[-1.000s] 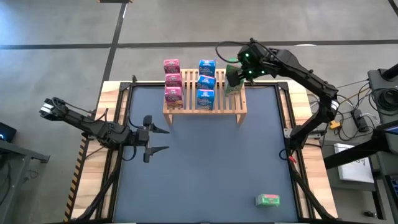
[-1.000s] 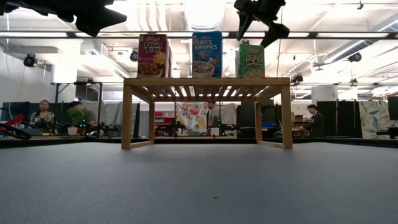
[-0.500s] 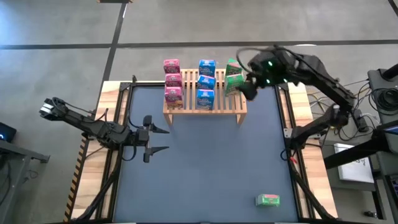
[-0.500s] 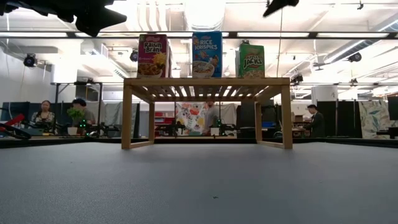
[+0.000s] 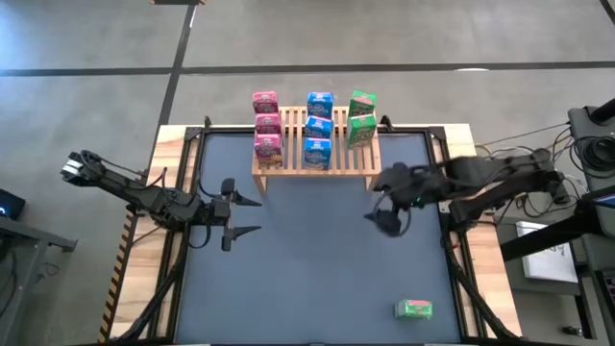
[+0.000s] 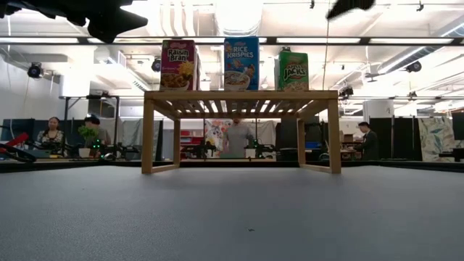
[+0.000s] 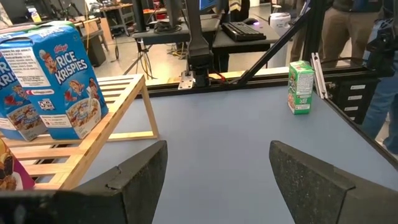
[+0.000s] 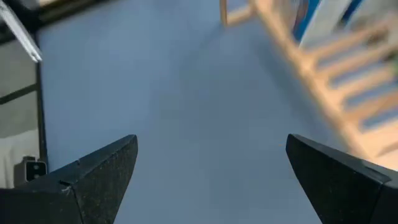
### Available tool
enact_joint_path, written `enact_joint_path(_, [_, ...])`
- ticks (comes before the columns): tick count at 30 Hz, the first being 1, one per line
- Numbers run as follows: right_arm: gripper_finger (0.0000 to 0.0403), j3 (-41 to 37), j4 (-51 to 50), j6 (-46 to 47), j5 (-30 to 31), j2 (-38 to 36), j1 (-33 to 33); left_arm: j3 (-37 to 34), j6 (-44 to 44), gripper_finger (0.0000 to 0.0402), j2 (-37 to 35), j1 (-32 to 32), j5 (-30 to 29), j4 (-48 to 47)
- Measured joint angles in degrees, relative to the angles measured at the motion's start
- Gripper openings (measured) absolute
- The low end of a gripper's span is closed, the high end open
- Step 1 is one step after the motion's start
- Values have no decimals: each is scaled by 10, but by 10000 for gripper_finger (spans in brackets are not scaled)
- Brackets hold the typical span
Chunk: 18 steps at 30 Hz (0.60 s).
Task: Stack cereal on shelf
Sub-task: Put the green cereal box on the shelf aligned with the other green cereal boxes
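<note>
Hovering wide, empty: right end effector point(image 5: 387, 213) beside shelf point(image 5: 317, 161) | last green cereal box point(image 5: 415, 308) on worktop point(image 5: 307, 279), likely next | left end effector point(image 5: 233, 213) parted, idle

The table mat point(image 5: 307, 279) is bare across the centre and lower left of the high view. The shelf point(image 5: 317, 165) blocks the upper centre, carrying pink boxes point(image 5: 266, 125), blue boxes point(image 5: 318, 127) and green boxes point(image 5: 361, 117) in three columns. The front right part of its top is free slat. One lone green box point(image 5: 415, 308) lies at lower right. The right gripper point(image 5: 386, 219), jaws wide, occupies space right of centre; the left gripper point(image 5: 242, 215), jaws apart, sits at centre left. Under the shelf, the low view shows open passage between the legs.
</note>
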Motion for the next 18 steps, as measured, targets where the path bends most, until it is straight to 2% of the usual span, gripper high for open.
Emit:
enact_joint_path(4, [400, -52, 19, 58, 5, 10, 41, 0, 0, 265, 0, 0, 3, 0])
enact_joint_path(9, [400, -57, 49, 59, 2, 17, 93, 0, -4, 265, 0, 0, 3, 0])
enact_joint_path(12, [400, -54, 82, 44, 33, 14, 120, 0, -4, 265, 0, 0, 3, 0])
enact_joint_path(15, [400, -72, 46, 46, 69, 19, 146, 0, -4, 265, 0, 0, 3, 0])
enact_joint_path(18, [400, -89, -1, 91, 69, 33, 149, 0, -4, 265, 0, 0, 3, 0])
